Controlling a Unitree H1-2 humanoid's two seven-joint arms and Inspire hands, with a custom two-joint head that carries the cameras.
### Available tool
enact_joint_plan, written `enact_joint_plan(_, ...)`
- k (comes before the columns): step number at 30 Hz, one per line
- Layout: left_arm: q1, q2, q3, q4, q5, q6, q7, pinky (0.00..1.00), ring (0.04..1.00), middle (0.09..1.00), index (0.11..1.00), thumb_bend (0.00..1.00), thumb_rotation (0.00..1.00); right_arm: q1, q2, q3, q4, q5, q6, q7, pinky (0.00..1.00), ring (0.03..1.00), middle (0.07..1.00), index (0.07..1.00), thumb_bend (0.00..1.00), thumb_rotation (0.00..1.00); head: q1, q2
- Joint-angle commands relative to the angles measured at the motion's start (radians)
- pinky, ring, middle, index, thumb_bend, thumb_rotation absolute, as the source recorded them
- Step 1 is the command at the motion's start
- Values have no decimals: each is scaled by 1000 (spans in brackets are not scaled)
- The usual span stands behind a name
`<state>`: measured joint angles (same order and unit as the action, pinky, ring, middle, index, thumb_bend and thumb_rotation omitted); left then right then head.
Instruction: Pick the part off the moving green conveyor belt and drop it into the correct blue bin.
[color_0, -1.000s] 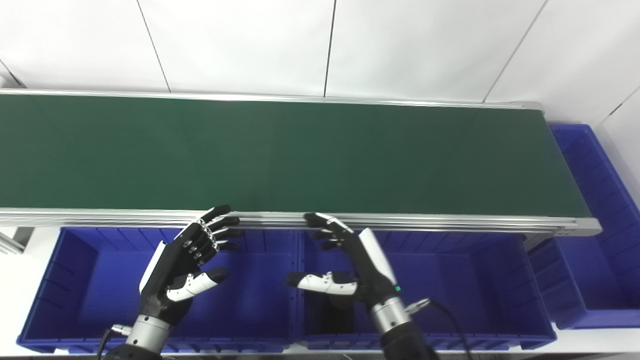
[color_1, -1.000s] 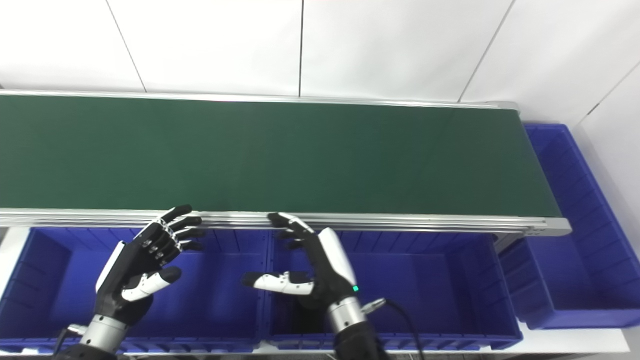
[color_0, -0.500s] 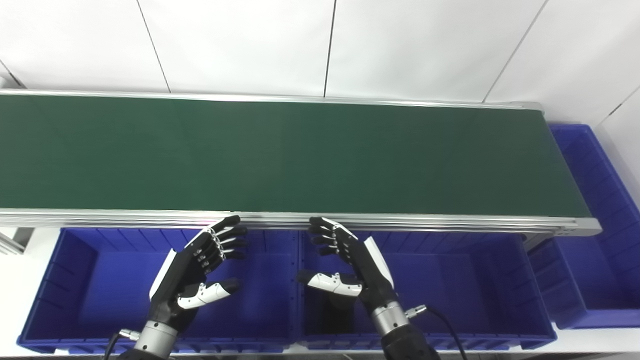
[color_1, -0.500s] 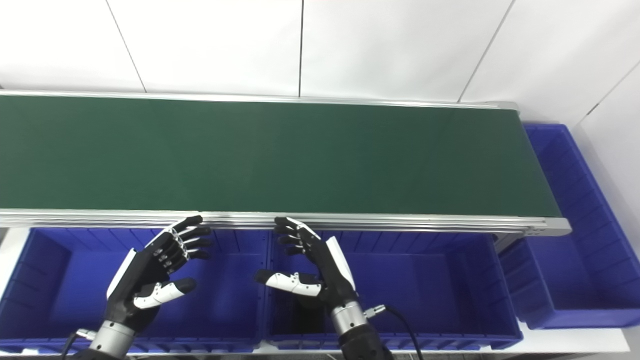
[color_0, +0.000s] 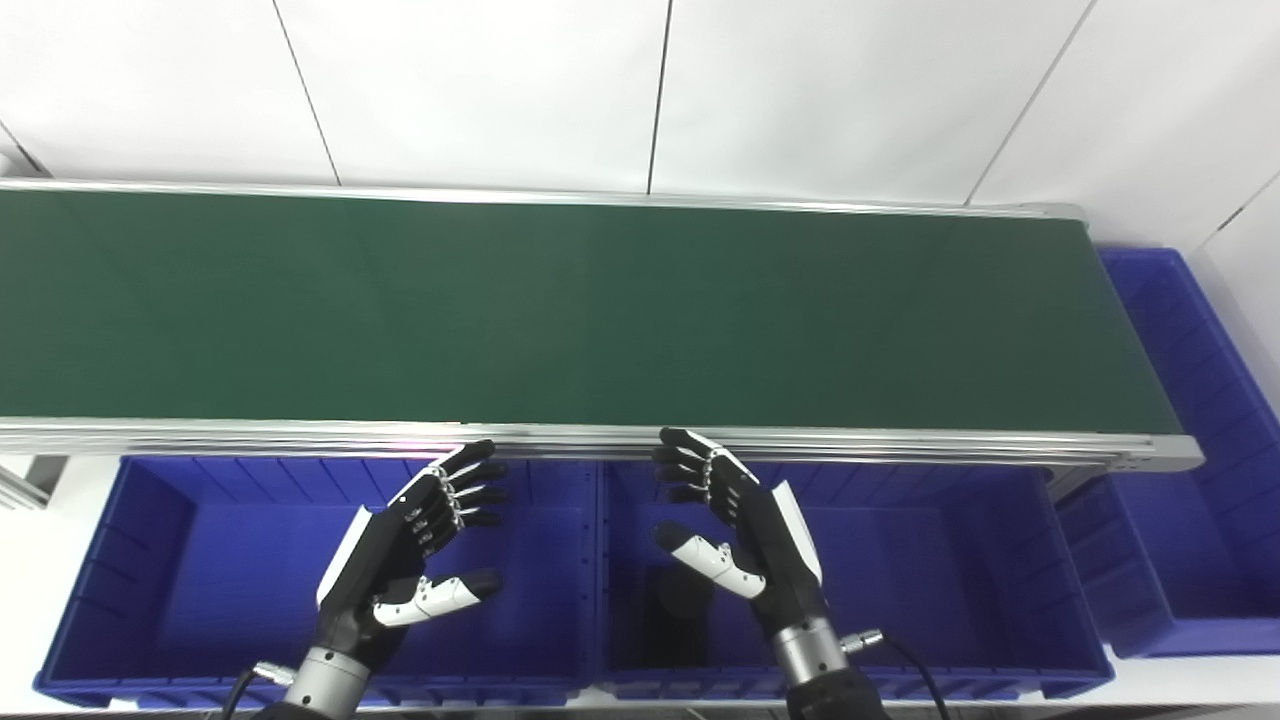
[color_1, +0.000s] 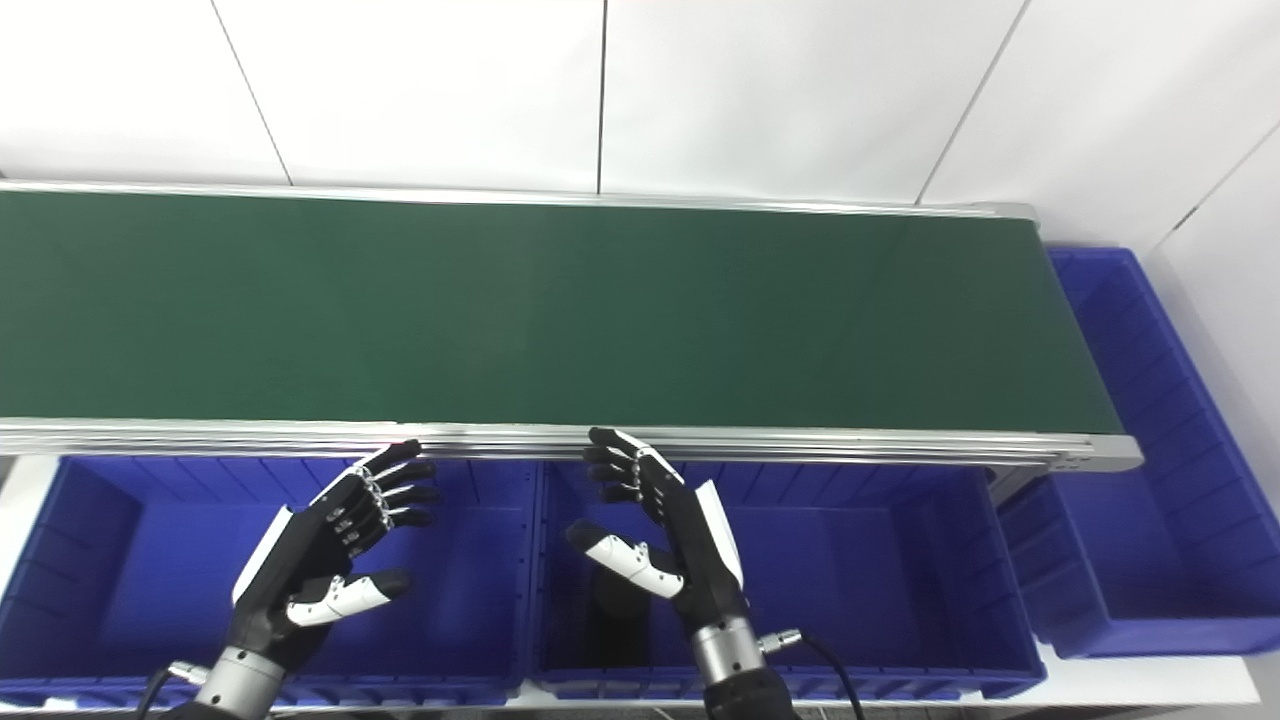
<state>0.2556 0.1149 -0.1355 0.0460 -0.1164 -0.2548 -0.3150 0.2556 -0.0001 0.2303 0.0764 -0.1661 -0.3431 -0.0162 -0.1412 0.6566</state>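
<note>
The green conveyor belt (color_0: 600, 310) runs across the view, and no part shows on it. Both hands hover below its near metal rail, over the blue bins. My left hand (color_0: 405, 555) is open with its fingers spread, palm facing right, above the left bin (color_0: 180, 560). My right hand (color_0: 745, 525) is open too, palm facing left, above the middle bin (color_0: 930, 560). Neither holds anything. A dark shape (color_0: 680, 615) lies on the floor of the middle bin below the right hand; I cannot tell what it is.
A third blue bin (color_0: 1190, 420) stands past the belt's right end. The belt's aluminium rail (color_0: 900, 440) runs just beyond the fingertips. A white panelled wall is behind the belt. White table surface shows at the far left (color_0: 30, 560).
My right hand has moved to the right and its thumb has lifted closer to the palm. My left hand has drifted slightly right and lower. The belt stays bare.
</note>
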Motion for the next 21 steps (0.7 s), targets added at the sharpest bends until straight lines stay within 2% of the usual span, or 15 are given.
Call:
enact_joint_plan(1,-15,-6,-2,-9,10,-22,10,699,762,818,859,918,385,5,7,-5,-17,0,-79,-11,693,750,784,826,750,612,1,-1)
enact_joint_plan(8,-20,-16,-5,10,14,-31,13,699,762,831,870,892,360,21,2,-11,-14,-4,-122,-18,697,754,784,819,748,555,8,-23)
enact_joint_plan(21,-22,-24,-8,24,11,-56,8,707,773,832,864,859,317,32,-25,22,-39,-37,-126,-52,674,744,779,804,739,502,11,-35)
